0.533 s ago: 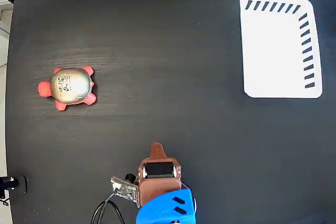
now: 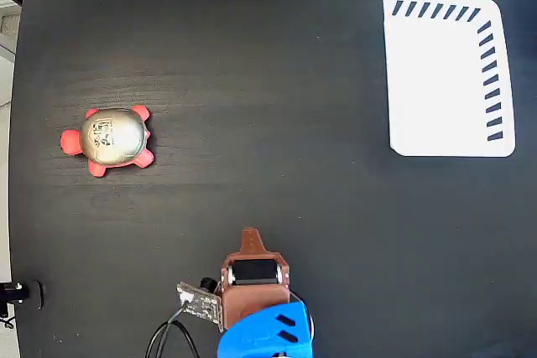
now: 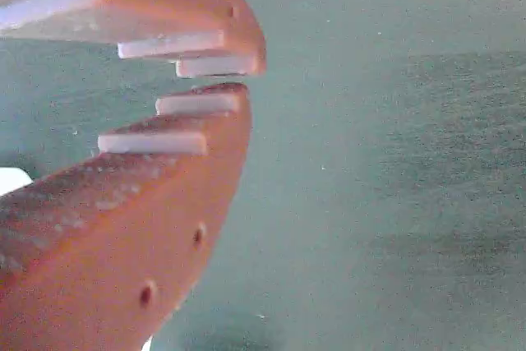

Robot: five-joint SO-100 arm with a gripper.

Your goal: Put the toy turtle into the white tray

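The toy turtle [image 2: 109, 139], with a shiny silver-beige shell and red-orange head and legs, lies on the dark table at the left of the fixed view. The white tray [image 2: 448, 73], striped along its top and right edges, lies flat at the upper right with nothing in it. My gripper [image 2: 250, 236] sits low at the bottom centre, far from both. In the wrist view its orange fingertips [image 3: 240, 80] nearly meet, with nothing between them; my gripper is shut. Neither turtle nor tray can be made out for sure in the wrist view.
The blue arm base [image 2: 267, 333] with a small circuit board and cables [image 2: 180, 320] sits at the bottom edge. The table's left edge [image 2: 15, 157] runs down the picture's left side. Bare dark tabletop [image 2: 268, 106] separates turtle and tray.
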